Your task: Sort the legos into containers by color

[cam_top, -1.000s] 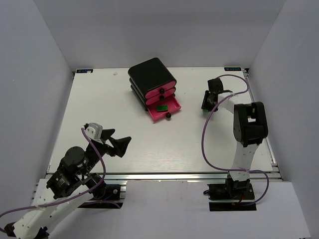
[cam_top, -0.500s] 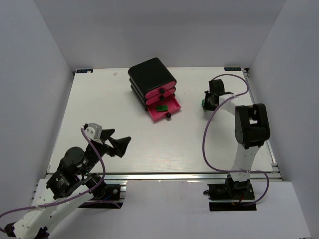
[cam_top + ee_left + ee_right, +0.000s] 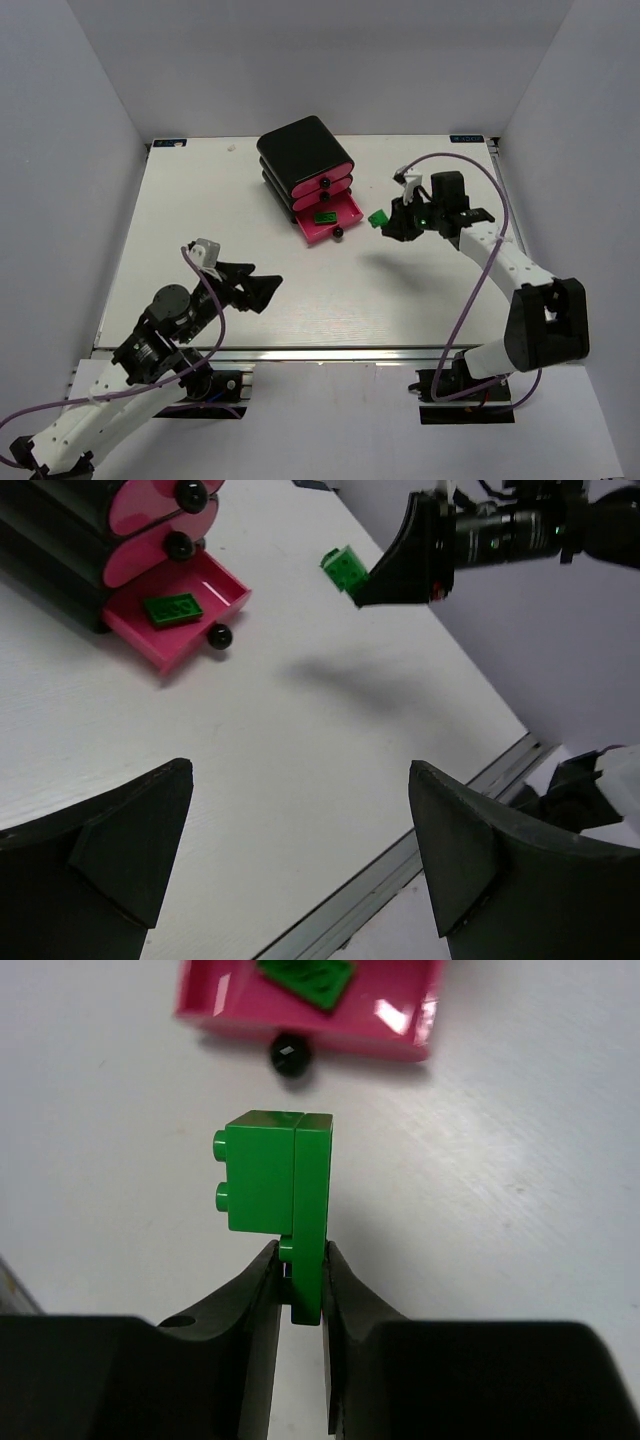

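Observation:
My right gripper [image 3: 390,224] [image 3: 300,1265] is shut on a green lego [image 3: 280,1185] [image 3: 378,219] [image 3: 343,568], holding it in the air just right of the open bottom drawer. That pink drawer [image 3: 345,222] [image 3: 225,605] [image 3: 410,1030] sticks out of the black cabinet [image 3: 300,145] and holds another flat green lego [image 3: 324,216] [image 3: 172,607] [image 3: 305,980]. The two upper pink drawers [image 3: 318,183] are pushed in. My left gripper [image 3: 262,290] [image 3: 300,830] is open over bare table near the front left, with nothing between its fingers.
The table's front edge is a metal rail [image 3: 330,350] [image 3: 420,850]. White walls enclose the table on three sides. The right arm's purple cable [image 3: 470,290] loops above the right part of the table.
The right arm has swung from the far right toward the cabinet, lifting the green lego it closed on. The left arm shifted slightly right, still open.

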Controlling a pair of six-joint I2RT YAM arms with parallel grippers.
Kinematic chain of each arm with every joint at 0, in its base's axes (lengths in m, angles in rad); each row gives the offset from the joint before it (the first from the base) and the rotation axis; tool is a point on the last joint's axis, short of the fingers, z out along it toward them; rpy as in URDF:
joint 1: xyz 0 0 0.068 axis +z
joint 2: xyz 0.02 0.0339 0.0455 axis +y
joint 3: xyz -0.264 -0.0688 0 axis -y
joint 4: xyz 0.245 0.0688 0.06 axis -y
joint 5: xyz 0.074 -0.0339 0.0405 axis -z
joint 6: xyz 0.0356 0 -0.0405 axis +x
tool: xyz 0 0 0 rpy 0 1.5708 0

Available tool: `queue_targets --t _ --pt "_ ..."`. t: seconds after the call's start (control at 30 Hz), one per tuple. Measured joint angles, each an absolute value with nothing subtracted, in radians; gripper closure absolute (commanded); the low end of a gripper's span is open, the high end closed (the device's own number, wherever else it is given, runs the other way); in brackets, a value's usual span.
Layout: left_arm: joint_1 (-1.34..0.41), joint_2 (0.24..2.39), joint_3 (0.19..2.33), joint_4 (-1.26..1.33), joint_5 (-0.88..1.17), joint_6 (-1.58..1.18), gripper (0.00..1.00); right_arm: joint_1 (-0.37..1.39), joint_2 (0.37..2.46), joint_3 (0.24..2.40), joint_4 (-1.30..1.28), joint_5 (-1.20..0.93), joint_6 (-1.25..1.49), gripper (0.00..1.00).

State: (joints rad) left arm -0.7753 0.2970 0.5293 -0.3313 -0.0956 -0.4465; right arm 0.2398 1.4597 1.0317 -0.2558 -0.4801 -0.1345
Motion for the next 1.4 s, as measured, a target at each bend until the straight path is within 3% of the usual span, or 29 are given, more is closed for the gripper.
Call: queue_targets --t 0.37,0.97,1.4 --pt "-0.775 0.734 0.502 -0.15 -0.038 -0.746 0.04 0.413 1.305 0.919 -0.297 -0.627 -0.352 1.0" --pt "-0.783 0.876 0.51 0.02 -0.134 -0.894 0.03 0.702 1.258 0.852 -0.228 -0.431 -0.458 1.0" --pt "-0.793 0.966 0.51 0.176 -0.103 -0.9 0.07 0.791 1.271 0.859 -0.156 -0.279 -0.397 1.0"
